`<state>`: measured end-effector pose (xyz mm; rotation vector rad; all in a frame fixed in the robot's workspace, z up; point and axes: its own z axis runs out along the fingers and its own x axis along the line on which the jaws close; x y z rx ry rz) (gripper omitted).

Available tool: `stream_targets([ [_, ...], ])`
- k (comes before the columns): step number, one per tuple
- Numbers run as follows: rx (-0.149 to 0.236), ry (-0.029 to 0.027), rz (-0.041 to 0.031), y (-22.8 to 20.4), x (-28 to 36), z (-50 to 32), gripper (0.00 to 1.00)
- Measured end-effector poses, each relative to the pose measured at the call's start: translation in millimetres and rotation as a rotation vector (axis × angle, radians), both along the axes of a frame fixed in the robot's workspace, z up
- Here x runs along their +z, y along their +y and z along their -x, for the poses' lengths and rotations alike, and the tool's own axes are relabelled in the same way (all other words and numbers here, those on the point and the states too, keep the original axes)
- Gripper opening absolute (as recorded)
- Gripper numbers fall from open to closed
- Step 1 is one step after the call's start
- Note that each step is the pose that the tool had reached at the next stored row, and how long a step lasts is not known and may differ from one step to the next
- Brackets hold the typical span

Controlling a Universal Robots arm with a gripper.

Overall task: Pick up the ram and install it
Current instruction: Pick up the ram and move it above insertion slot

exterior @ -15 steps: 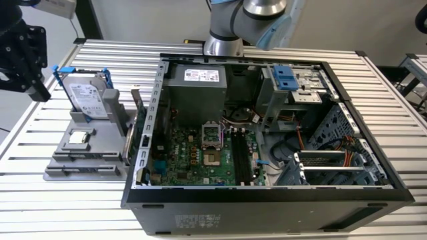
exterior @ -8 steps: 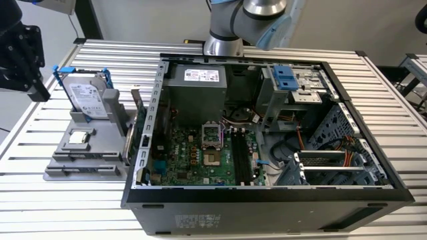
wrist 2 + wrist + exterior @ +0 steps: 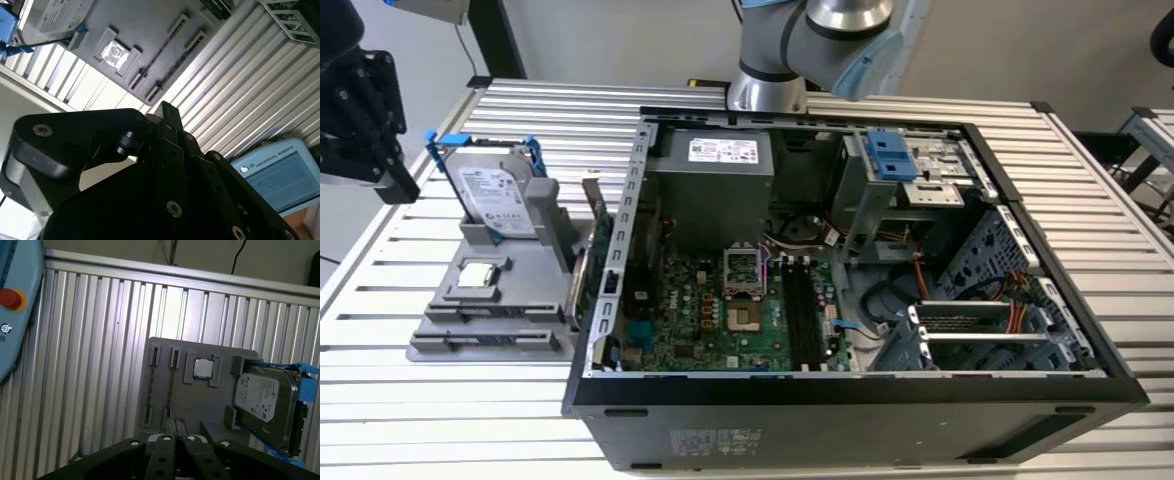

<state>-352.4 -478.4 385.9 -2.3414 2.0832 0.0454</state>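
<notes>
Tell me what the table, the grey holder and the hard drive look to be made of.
Table: bare metal, likely aluminium, judging by its ribbed silvery slats with a dull shine.
Grey holder: probably matte plastic, going by its flat, even grey with no gleam.
Hard drive: shiny metal casing with a white label, held in a blue bracket that looks plastic.

Shows an open computer case on a slatted metal table, motherboard facing up, a grey fixture just beside it on the exterior view's left carrying an upright hard drive in a blue bracket and a square CPU chip, and the black gripper hanging farther left.
</notes>
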Motion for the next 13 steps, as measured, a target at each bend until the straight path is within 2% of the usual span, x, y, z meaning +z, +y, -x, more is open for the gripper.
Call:
stream_targets([
  [10, -0.002, 0.0, -0.0004, 0.1, 0.0, 0.0, 0.0],
  [11, -0.002, -0.0001, -0.0005, 0.0, 0.0, 0.0, 1.0],
  [13, -0.002, 0.0, -0.0004, 0.0, 0.0, 0.0, 1.0],
])
